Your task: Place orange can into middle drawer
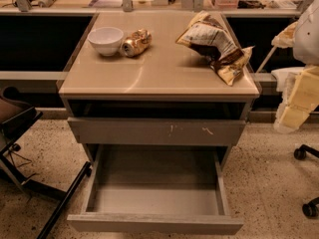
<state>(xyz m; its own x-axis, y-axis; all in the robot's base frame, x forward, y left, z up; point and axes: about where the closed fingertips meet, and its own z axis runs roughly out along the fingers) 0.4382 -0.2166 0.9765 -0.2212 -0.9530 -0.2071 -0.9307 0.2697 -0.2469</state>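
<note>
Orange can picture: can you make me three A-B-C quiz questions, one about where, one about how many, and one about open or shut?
1. Where is the orange can?
A in a drawer
B on the cabinet top, next to the white bowl
C on the floor

2. How many bowls are on the top?
A one
B two
C three

3. How is the middle drawer?
A shut
B pulled open
C upside down

Answers:
1 B, the can lies on its side by the bowl.
2 A, only one bowl shows.
3 B, its grey inside shows.

The gripper is at the right edge, beside the cabinet, away from the can.
</note>
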